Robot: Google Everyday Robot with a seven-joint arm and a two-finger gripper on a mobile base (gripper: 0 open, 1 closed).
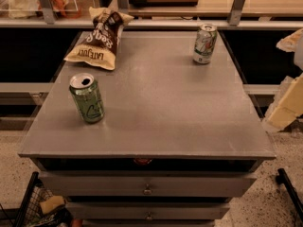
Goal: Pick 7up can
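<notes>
The 7up can (205,43), pale silver-white with green patches and a silver top, stands upright at the back right of the grey table (161,108). A darker all-green can (87,98) with a pale line drawing stands upright at the front left. My gripper (287,105) shows as pale cream parts at the right edge of the view, beyond the table's right side. It is well apart from the 7up can and nearer to me than the can.
A brown and cream chip bag (99,39) lies at the table's back left. A shelf rail (151,23) with metal posts runs behind the table. Drawers (147,187) sit below the front edge. A wire basket (33,207) stands on the floor at lower left.
</notes>
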